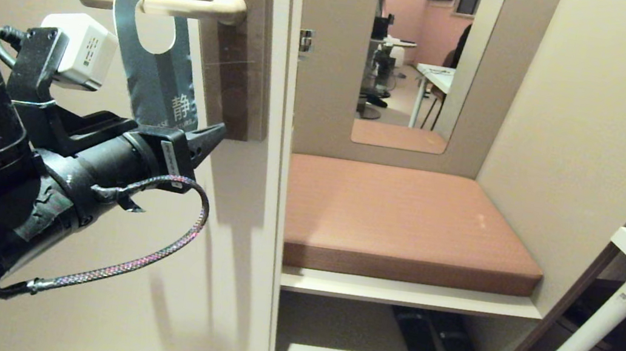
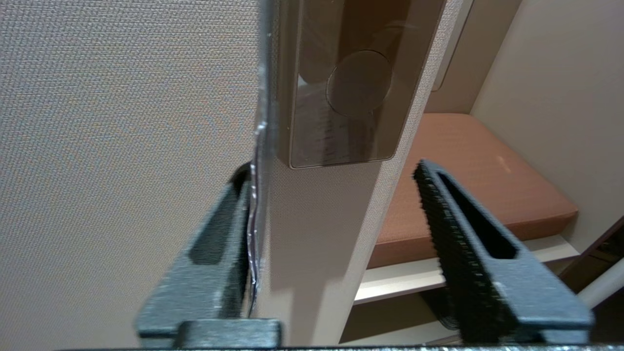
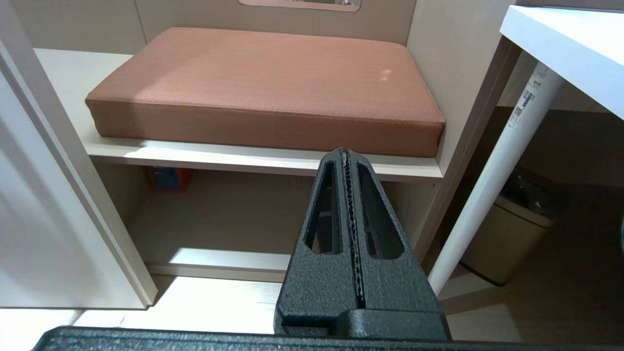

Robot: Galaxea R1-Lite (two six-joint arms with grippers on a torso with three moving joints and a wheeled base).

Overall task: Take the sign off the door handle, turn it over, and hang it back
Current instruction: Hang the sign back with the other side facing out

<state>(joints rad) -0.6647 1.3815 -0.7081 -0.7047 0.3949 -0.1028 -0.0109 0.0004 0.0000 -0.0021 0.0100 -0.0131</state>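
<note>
The sign (image 1: 152,55) hangs on the door handle (image 1: 171,5). The left gripper (image 1: 196,137) has its jaws apart around the sign's bottom edge.

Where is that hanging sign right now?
In the head view's upper left, the sign hangs from the door handle, its lower end between the open left gripper.

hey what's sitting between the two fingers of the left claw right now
In the left wrist view, the sign's edge lies against one finger; the remaining gap to the other finger is bare.
</note>
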